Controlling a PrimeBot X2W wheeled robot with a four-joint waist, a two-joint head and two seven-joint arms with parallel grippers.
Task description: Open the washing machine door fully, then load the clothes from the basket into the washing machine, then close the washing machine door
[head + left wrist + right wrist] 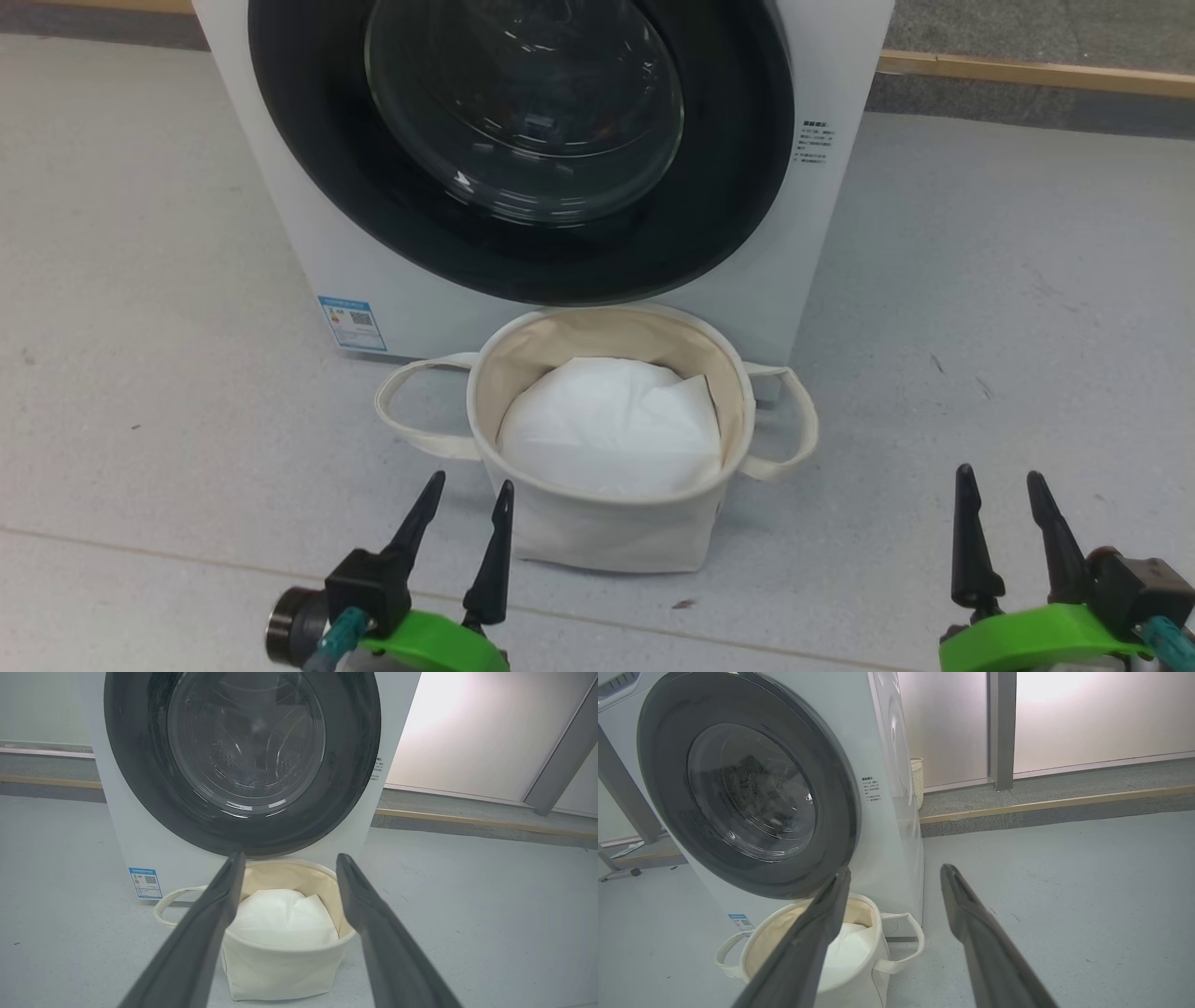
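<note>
Dark left fingers (417, 521) and right fingers (968, 541) spread wide, holding nothing.

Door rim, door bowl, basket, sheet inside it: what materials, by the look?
Door rim: probably glossy black plastic; smooth, with a soft sheen.
Bowl: clear glass or plastic; see-through, sharp highlights.
Basket: matte cream cloth, likely canvas; seamed, limp loop handles.
Sheet: white and creased; paper or thin plastic, can't tell.
</note>
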